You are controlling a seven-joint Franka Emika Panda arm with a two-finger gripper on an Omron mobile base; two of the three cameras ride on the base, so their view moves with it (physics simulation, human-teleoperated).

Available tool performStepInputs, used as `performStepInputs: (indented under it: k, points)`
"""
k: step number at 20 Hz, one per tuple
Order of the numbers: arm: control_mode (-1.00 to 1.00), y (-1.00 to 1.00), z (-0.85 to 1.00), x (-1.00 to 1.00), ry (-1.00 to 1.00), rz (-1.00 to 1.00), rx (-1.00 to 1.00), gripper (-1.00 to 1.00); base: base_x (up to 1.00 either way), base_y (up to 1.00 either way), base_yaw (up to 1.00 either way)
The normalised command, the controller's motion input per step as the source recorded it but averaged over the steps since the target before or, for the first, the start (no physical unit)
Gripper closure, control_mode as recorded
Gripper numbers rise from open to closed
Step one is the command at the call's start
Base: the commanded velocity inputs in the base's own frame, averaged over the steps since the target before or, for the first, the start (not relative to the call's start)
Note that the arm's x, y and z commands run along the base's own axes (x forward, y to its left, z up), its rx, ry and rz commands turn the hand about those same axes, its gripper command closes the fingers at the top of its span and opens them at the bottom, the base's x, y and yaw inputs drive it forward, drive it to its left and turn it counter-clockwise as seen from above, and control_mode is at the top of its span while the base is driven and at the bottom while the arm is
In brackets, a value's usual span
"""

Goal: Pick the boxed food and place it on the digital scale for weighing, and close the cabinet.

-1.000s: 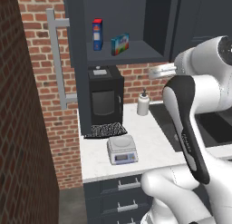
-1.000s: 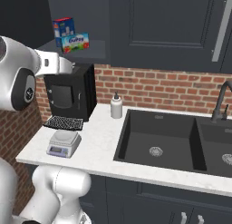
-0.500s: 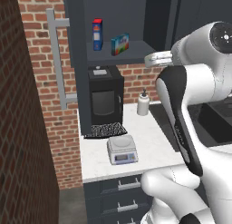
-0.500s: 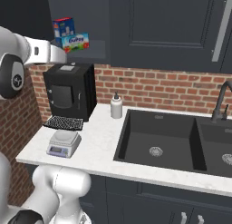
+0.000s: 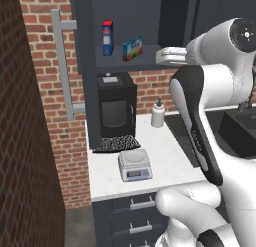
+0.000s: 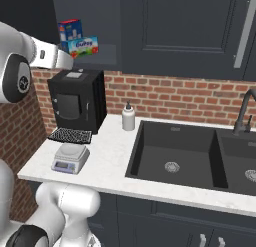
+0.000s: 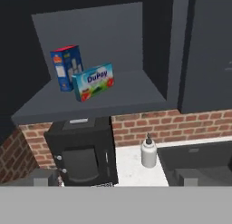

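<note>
Reach is the step now. From the left base view, the flat light-blue boxed food (image 5: 132, 48) stands on the open dark navy cabinet (image 5: 131, 26) shelf, just beside a tall red-and-blue box (image 5: 107, 38); you must avoid that one. From the right base view, the small silver digital scale (image 6: 70, 158) waits on the white tabletop (image 6: 107, 163), below the shelf. From the hand view, the fingers (image 7: 113, 178) are spread wide and hold nothing; bring them level to the box's short sides.

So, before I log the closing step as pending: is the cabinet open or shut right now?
Open. The cabinet door stands swung out to the left, and the boxed food sits exposed on its shelf.
</note>
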Motion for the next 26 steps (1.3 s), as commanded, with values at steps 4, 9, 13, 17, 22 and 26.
performStepInputs:
  k: [4,9,13,17,22,26]
  points:
    - [-1.0,0.0,0.0,0.33,0.0,0.05,0.19,-1.0,0.0,0.0,0.0]
    - [-1.0,0.04,0.11,0.37,0.01,0.0,0.05,-1.0,0.0,0.0,0.0]
    - [-1.0,0.16,0.11,0.34,0.11,0.0,0.0,-1.0,0.0,0.0,0.0]
    - [-1.0,0.22,0.04,0.44,0.17,0.0,0.0,-1.0,0.0,0.0,0.0]
    - [-1.0,0.09,0.01,0.45,0.09,0.0,0.0,-1.0,0.0,0.0,0.0]
    - [-1.0,0.12,0.0,0.38,0.0,0.0,0.0,-1.0,0.0,0.0,0.0]
